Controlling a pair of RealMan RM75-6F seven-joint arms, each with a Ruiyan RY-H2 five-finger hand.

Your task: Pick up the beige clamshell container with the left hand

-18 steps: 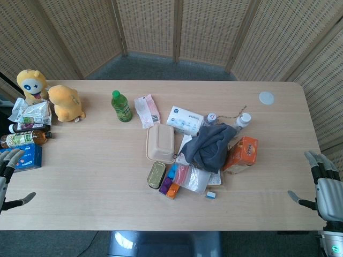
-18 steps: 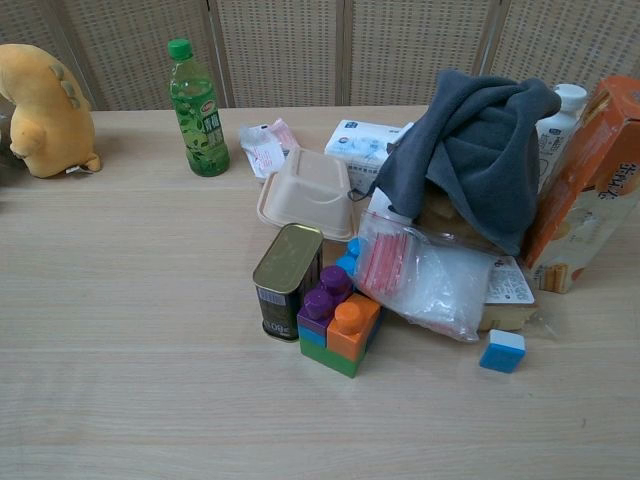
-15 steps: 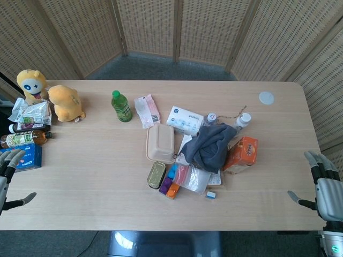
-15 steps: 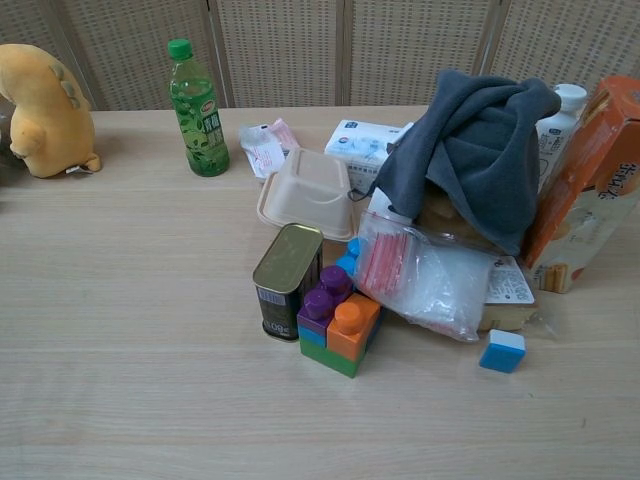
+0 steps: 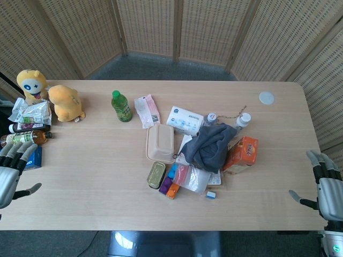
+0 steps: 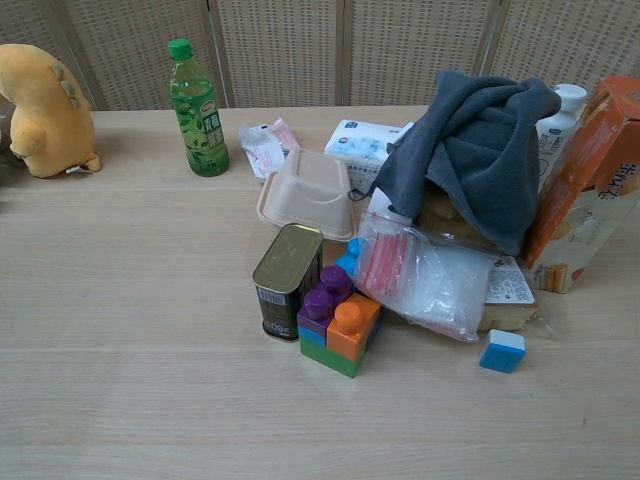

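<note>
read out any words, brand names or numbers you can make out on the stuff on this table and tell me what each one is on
Nothing reads clearly enough to quote.
Tin can: small print on the label, too small.
Green bottle: red logo on the label, blurred.
Orange box: large characters down its side, cut off and unclear.
Tissue pack: blue print, too small.
Blue package by the left hand: white lettering, unreadable.

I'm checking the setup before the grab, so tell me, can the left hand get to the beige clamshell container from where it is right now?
Probably yes. The left hand is open at the table's left edge, and bare tabletop lies between it and the beige clamshell container. The tin can sits close in front and the grey cloth beside it, so clutter crowds those sides and the back.
</note>
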